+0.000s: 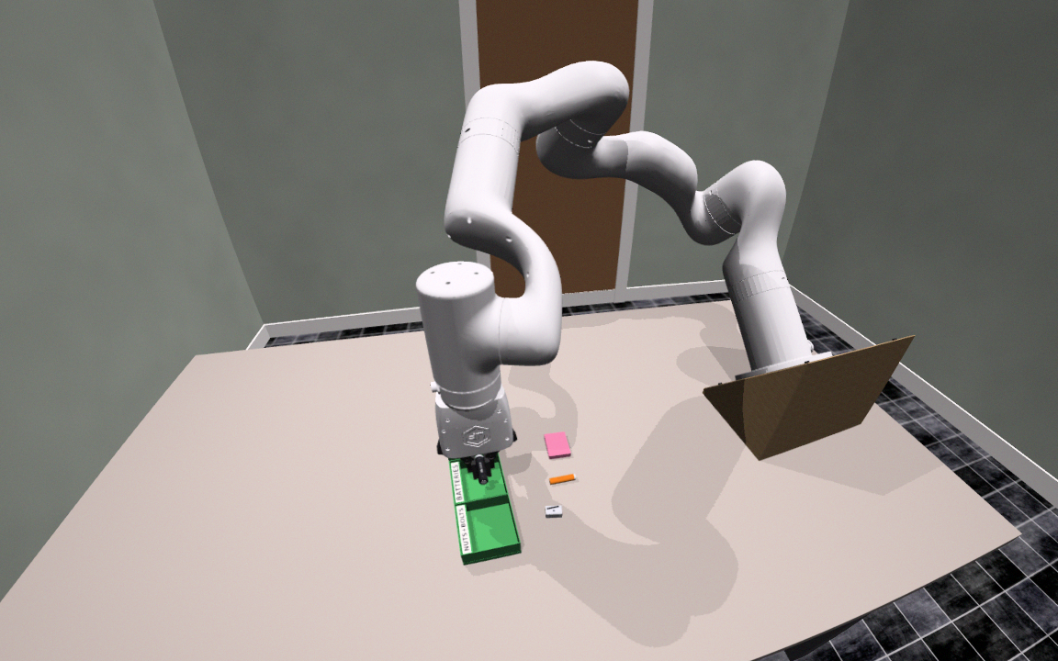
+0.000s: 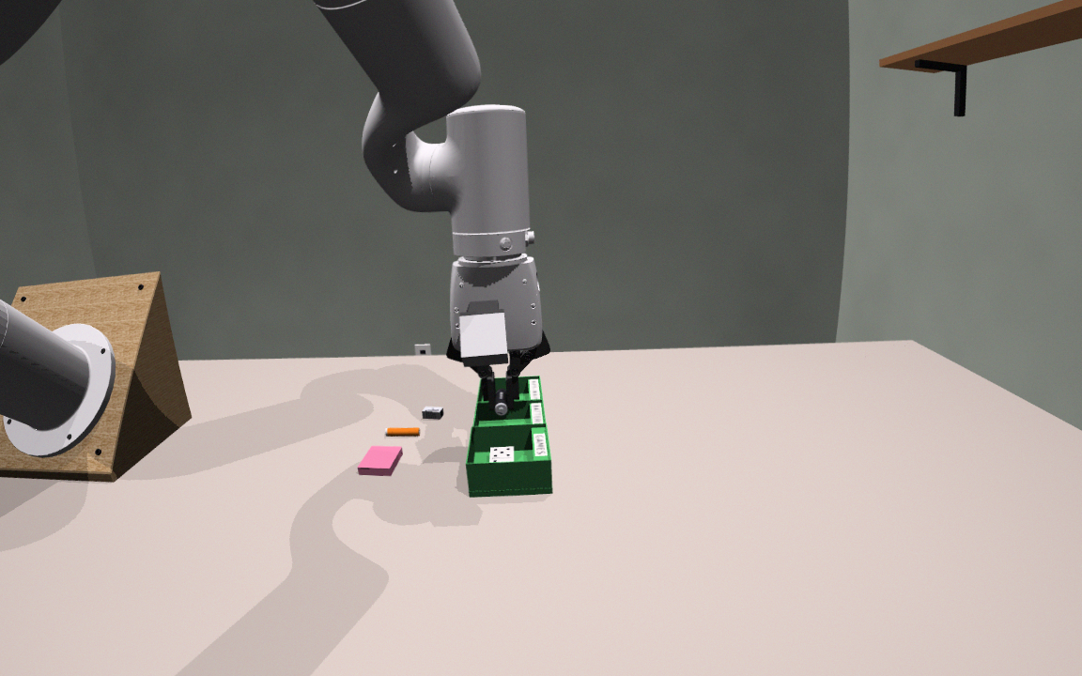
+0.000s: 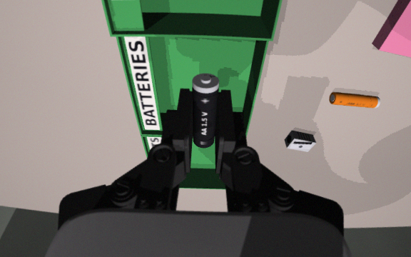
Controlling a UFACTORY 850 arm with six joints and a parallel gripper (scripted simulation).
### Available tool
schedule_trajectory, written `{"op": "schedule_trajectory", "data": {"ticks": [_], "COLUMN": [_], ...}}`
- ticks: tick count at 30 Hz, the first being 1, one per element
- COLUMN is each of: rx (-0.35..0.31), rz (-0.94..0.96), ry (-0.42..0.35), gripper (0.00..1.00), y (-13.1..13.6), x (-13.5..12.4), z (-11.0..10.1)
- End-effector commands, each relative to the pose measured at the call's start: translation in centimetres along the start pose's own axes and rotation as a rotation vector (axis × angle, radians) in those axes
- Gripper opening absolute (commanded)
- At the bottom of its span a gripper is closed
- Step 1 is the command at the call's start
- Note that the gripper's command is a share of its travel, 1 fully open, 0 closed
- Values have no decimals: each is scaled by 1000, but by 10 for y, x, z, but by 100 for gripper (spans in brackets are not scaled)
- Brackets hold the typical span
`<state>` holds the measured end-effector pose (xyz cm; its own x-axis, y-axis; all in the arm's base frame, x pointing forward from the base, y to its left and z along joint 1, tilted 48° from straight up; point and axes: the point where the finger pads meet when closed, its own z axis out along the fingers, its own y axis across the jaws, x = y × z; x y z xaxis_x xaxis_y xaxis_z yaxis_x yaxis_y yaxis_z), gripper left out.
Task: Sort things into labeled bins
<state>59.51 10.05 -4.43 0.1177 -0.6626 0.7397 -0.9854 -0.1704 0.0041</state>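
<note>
My gripper [image 3: 204, 107] [image 2: 501, 402] [image 1: 481, 470] is shut on a black AA battery [image 3: 205, 111] [image 2: 501, 407]. It holds the battery level, just above the middle compartment of the green bin row [image 1: 508, 538] [image 2: 507, 479] [image 3: 255, 75], the one labelled BATTERIES [image 3: 144, 83] [image 1: 457, 483]. The near compartment in the top view is labelled NUTS+BOLTS [image 1: 461, 527]. A white domino [image 2: 501, 453] lies in the third compartment. An orange battery [image 3: 354, 100] [image 1: 562, 478] [image 2: 402, 431], a small sharpener [image 3: 300, 140] [image 1: 553, 510] [image 2: 432, 411] and a pink eraser [image 3: 403, 37] [image 1: 557, 444] [image 2: 380, 459] lie on the table beside the bins.
The arm's brown wedge base [image 1: 804, 398] [image 2: 108, 336] stands at the table's edge. A wooden shelf [image 2: 1007, 33] hangs on the wall.
</note>
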Motion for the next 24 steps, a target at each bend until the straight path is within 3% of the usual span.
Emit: {"op": "schedule_trajectory", "data": {"ticks": [1,13,24], "rx": [2,2,2], "rz": [1,1,1], "ry": [-1,0,0], "gripper": [0,0,0], "y": [-1,-1,-1], "x": [0,0,0], "z": [6,26,27]}}
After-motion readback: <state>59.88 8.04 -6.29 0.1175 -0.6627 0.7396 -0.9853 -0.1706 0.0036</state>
